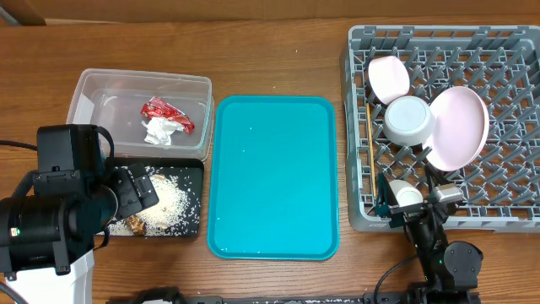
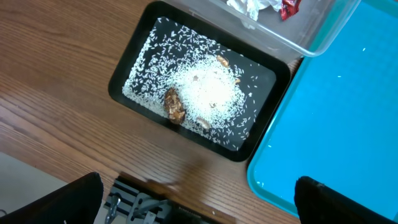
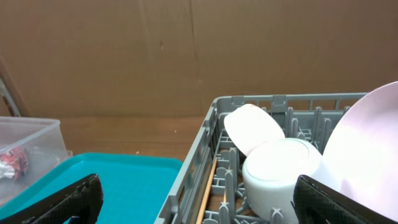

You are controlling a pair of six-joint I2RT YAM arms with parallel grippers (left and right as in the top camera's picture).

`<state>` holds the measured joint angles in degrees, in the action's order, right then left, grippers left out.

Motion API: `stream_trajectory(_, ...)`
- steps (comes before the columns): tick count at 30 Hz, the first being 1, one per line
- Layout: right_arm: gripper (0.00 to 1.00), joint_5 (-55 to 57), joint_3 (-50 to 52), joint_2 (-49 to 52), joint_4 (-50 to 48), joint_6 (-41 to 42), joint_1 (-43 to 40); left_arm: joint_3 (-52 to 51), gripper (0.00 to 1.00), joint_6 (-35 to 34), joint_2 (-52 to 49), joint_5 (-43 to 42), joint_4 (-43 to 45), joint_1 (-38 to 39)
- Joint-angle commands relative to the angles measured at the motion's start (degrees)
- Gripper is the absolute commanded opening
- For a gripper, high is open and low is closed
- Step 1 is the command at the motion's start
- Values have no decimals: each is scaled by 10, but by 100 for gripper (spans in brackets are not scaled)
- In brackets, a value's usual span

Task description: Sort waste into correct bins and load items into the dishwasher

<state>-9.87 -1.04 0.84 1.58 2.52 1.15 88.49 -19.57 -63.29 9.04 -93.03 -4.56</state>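
The clear tub point(image 1: 89, 93) holds the red wrapper point(image 1: 166, 113) and the white tissue point(image 1: 159, 132). The black tray point(image 1: 196, 198) holds rice scraps point(image 2: 205, 93). My left gripper point(image 2: 199, 202) is open and empty above the black tray point(image 2: 124, 74). The grey rack point(image 1: 359, 127) holds the small white bowl point(image 1: 389, 76), a grey-rimmed bowl point(image 1: 409, 121), the plate point(image 1: 460, 127) and the chopsticks point(image 1: 369, 143). My right gripper point(image 3: 199, 202) is open and empty at the rack's front left corner point(image 3: 199, 155), facing the bowl point(image 3: 280, 171) and chopsticks point(image 3: 208, 186).
The teal tray point(image 1: 274, 177) lies between the bins and the rack, and nothing lies on it. My left arm covers the black tray's left part in the overhead view. A brown cardboard wall stands behind the table in the right wrist view.
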Motion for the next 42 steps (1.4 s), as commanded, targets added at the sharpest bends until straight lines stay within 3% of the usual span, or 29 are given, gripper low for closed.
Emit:
stream_trajectory(1, 100, 10, 6, -7, 11, -4, -3, 0, 100, -8, -1, 3, 1, -3)
stream_trajectory(32, 100, 10, 6, -7, 23, -4, -3, -17, 100, 2, 35, 24, 16, 9)
stream_trajectory(36, 100, 10, 6, -7, 23, -4, -3, -96, 100, 3, 95, 28, 184, 24)
stream_trajectory(42, 100, 10, 6, -7, 23, -4, -3, -312, 100, 60, 212, -80, 523, 49)
